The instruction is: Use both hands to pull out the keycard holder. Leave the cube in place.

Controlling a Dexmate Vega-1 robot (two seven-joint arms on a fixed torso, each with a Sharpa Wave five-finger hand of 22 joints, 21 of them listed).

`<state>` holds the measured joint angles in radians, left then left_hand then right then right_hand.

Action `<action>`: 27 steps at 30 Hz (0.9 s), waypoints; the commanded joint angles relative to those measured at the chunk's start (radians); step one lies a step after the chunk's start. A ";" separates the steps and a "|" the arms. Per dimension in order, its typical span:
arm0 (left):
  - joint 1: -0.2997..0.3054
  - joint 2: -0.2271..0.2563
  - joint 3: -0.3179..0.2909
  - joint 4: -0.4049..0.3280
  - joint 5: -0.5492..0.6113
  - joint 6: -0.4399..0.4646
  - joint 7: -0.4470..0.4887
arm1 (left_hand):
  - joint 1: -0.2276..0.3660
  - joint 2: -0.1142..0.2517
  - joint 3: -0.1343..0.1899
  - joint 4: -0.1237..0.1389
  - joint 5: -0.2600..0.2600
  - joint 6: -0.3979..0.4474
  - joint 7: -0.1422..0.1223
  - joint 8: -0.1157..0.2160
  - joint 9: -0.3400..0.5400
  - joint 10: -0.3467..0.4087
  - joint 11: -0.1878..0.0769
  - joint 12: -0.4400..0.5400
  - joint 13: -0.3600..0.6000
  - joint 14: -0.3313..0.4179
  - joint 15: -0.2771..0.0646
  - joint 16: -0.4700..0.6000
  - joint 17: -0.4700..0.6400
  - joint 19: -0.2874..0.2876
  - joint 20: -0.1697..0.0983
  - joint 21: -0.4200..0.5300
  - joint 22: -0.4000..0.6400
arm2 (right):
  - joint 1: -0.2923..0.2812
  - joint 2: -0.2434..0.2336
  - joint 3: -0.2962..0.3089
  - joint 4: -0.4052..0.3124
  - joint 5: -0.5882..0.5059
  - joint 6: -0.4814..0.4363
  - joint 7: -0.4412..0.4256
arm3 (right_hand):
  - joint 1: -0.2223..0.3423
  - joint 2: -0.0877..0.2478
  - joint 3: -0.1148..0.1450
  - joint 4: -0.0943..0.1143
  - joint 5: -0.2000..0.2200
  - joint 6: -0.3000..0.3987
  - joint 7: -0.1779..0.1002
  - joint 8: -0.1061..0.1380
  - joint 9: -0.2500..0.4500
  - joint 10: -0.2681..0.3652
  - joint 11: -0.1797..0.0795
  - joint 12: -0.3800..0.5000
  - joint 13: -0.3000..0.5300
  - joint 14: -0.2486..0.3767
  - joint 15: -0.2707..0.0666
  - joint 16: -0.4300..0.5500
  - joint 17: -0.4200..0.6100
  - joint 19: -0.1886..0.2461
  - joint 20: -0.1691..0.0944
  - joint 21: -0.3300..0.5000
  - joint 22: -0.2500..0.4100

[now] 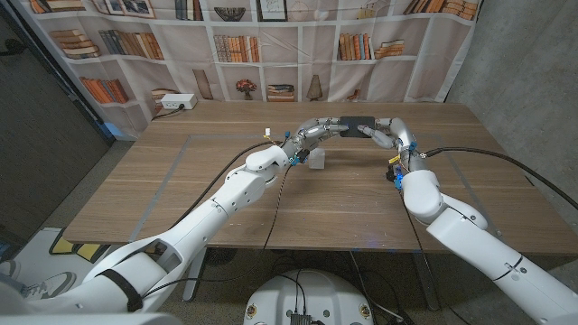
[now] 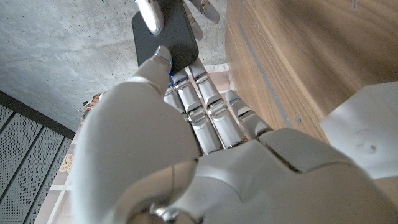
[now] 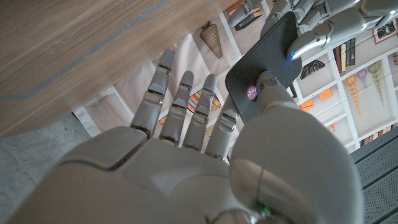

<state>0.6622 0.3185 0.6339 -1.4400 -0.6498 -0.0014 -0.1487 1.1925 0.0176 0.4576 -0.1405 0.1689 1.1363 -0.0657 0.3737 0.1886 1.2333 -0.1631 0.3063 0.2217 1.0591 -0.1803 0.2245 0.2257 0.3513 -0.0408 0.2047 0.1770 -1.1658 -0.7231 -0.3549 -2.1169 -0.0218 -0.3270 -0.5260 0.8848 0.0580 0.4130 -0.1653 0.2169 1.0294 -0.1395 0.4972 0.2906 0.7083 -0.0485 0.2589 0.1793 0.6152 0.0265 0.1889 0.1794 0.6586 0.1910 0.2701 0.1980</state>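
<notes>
Progress: the flat black rectangular keycard holder (image 1: 358, 122) is held up off the wooden tabletop (image 1: 181, 181), between both robot hands; judged nearly done.
Remaining: the small white cube (image 1: 317, 162) stands on the tabletop, just beside the left wrist, apparently undisturbed.
Left robot hand (image 1: 312, 132): thumb and fingers pinch one end of the holder.
Right robot hand (image 1: 386, 132): thumb presses the holder's opposite end, fingers extended behind it.
</notes>
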 commanded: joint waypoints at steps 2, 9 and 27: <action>-0.004 -0.005 -0.004 0.007 0.005 -0.009 0.007 | -0.007 0.006 0.018 0.012 0.006 0.044 0.044 0.003 0.003 0.020 -0.008 0.003 0.244 0.007 -0.043 0.002 0.005 0.002 -0.059 -0.002 0.001 | 0.020 -0.014 -0.008 -0.009 -0.001 -0.042 0.022 | 0.009 0.015 0.016 -0.002 0.011 0.012 0.020 0.007 0.001 0.002 -0.007 -0.006 0.002 0.007 0.003 -0.002 0.002 -0.002 -0.006 0.003 0.002; -0.003 -0.008 -0.009 0.013 0.005 -0.016 0.013 | -0.003 0.005 0.017 0.009 0.006 0.045 0.043 0.003 0.003 0.021 -0.010 0.002 0.246 0.011 -0.045 0.005 0.007 0.013 -0.037 0.002 0.001 | 0.023 -0.011 -0.010 -0.009 -0.002 -0.054 0.014 | 0.014 0.015 0.025 -0.002 0.020 0.008 0.041 0.012 0.009 0.003 -0.006 -0.010 0.002 0.011 0.006 -0.003 0.001 -0.003 -0.009 0.003 0.003; -0.016 -0.011 -0.015 0.036 0.002 -0.024 0.001 | -0.012 0.005 0.021 0.014 0.006 0.045 0.045 0.000 0.003 0.027 -0.008 -0.004 0.243 0.021 -0.035 0.001 0.001 0.034 -0.003 0.007 0.001 | 0.024 0.003 -0.012 -0.009 -0.007 -0.073 -0.012 | 0.009 -0.015 0.030 -0.002 0.034 0.040 0.012 0.014 -0.010 0.026 -0.003 -0.012 0.002 0.019 0.008 -0.005 0.000 -0.003 -0.004 0.003 0.002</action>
<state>0.6527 0.3075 0.6235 -1.4144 -0.6454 -0.0186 -0.1409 1.1746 0.0225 0.4644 -0.1335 0.1708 1.1362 -0.0656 0.3693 0.1886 1.2392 -0.1570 0.3000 0.2223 1.0667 -0.1837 0.2245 0.2274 0.3769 -0.0445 0.2047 0.1770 -1.1456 -0.7322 -0.3641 -2.1256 -0.0273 -0.3856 -0.5261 0.8915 0.0530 0.4338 -0.1666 0.2419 1.0542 -0.1145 0.5115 0.2793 0.7225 -0.0518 0.2464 0.1792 0.6241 0.0356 0.1846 0.1767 0.6530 0.1855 0.2695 0.1978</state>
